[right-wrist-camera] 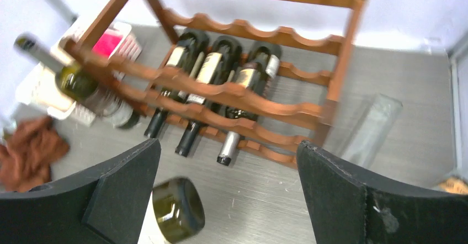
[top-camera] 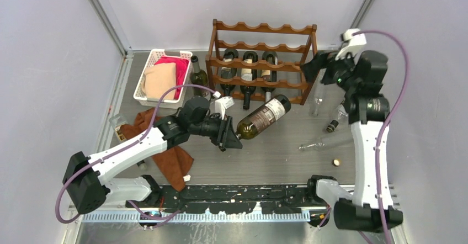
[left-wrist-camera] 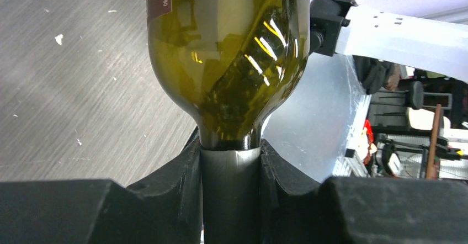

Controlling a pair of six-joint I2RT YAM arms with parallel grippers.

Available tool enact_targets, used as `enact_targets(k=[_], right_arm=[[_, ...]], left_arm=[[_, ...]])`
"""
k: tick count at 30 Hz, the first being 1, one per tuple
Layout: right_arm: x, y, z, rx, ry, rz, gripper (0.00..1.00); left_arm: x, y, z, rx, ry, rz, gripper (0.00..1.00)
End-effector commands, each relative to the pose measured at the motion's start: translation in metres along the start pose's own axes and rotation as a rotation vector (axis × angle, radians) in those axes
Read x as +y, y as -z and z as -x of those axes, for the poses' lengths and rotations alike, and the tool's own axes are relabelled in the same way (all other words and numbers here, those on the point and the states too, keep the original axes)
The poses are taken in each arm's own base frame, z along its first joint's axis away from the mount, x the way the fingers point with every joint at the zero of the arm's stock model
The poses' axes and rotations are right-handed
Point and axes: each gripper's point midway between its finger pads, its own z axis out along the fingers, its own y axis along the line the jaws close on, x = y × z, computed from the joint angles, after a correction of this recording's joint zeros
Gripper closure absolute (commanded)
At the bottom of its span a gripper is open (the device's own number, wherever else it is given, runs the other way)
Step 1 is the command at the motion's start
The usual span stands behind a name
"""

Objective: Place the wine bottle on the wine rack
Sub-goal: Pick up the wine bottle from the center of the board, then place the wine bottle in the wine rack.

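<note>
The wine bottle (top-camera: pixel 264 117), olive-green glass with a dark label, is held off the table at a slant, its base pointing toward the wine rack (top-camera: pixel 262 62). My left gripper (top-camera: pixel 228 134) is shut on its foil-wrapped neck; the left wrist view shows the bottle (left-wrist-camera: pixel 226 62) rising out of that gripper (left-wrist-camera: pixel 230 164). The reddish-brown wine rack (right-wrist-camera: pixel 237 97) has three bottles lying on its lower tier. My right gripper (top-camera: pixel 312 67) hangs open by the rack's right end. In the right wrist view that gripper (right-wrist-camera: pixel 226 150) holds nothing, with the bottle's base (right-wrist-camera: pixel 176 208) low beside its left finger.
A white basket (top-camera: pixel 144 67) with pink and beige cloths sits at the back left, a green bottle (top-camera: pixel 197 74) upright beside it. A brown cloth (top-camera: pixel 172 157) lies under my left arm. A clear bottle (top-camera: pixel 318 97) lies right of the rack, another (top-camera: pixel 325 143) lies nearby with a cap (top-camera: pixel 335 162).
</note>
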Motion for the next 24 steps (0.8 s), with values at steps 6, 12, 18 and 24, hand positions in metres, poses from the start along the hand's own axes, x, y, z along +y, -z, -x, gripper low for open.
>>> enact_targets(k=[6, 12, 18, 24], right_arm=[[-0.085, -0.028, 0.002, 0.118, -0.387, -0.147, 0.06], [-0.110, -0.062, -0.015, 0.185, -0.467, -0.141, 0.11], [-0.125, -0.082, -0.027, 0.206, -0.508, -0.145, 0.12], [-0.131, -0.097, -0.036, 0.213, -0.540, -0.129, 0.12]], left_arm=[[-0.019, -0.026, 0.071, -0.230, -0.210, 0.060, 1.00], [-0.018, -0.055, 0.087, -0.318, -0.207, 0.086, 1.00], [-0.013, -0.072, 0.108, -0.377, -0.202, 0.123, 1.00], [0.003, -0.097, 0.115, -0.375, -0.177, 0.184, 1.00]])
